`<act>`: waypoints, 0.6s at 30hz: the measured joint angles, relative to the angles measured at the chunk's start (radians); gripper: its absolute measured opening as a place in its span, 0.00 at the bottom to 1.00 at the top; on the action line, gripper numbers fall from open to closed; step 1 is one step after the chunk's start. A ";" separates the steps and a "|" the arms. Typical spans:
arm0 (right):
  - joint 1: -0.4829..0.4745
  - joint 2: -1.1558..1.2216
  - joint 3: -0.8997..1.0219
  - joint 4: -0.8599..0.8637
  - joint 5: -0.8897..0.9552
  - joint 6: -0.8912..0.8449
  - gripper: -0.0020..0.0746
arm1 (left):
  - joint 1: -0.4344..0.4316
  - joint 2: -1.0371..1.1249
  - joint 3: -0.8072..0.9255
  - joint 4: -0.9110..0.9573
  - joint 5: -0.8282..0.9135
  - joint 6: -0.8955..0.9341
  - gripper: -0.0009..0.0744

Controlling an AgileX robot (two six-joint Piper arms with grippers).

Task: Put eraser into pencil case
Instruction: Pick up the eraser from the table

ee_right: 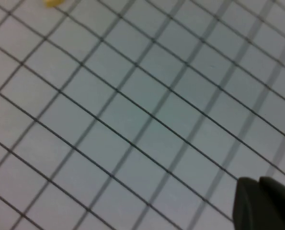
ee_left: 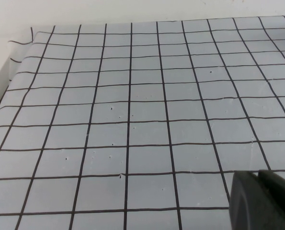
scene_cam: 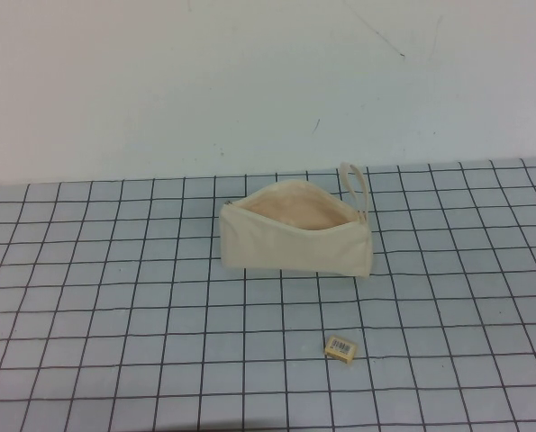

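The pencil case [scene_cam: 295, 238] is a cream-white zip pouch lying open at mid-table, its peach lining showing and a loop strap [scene_cam: 354, 184] at its right end. The eraser [scene_cam: 341, 346], a tiny tan block with a barcode label, lies on the mat in front of the pouch, a little to the right and apart from it. A blurred yellow speck at the edge of the right wrist view may be the eraser [ee_right: 51, 2]. Neither arm shows in the high view. My left gripper [ee_left: 258, 175] and my right gripper [ee_right: 258, 181] each hover over bare mat, fingers together and empty.
A grey mat with a black grid [scene_cam: 114, 297] covers the table. A white wall [scene_cam: 249, 81] rises behind it. The mat's left edge meets a white border [ee_left: 3, 72] in the left wrist view.
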 joint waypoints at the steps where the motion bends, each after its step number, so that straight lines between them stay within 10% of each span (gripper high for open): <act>1: 0.006 0.051 -0.002 0.036 -0.021 -0.033 0.02 | 0.000 0.000 0.000 0.000 0.000 0.000 0.01; 11: 0.199 0.442 -0.114 0.198 -0.285 -0.251 0.09 | 0.000 0.000 0.000 0.000 0.000 0.000 0.01; 18: 0.356 0.699 -0.301 0.211 -0.292 -0.289 0.45 | 0.000 0.000 0.000 0.000 0.000 0.000 0.01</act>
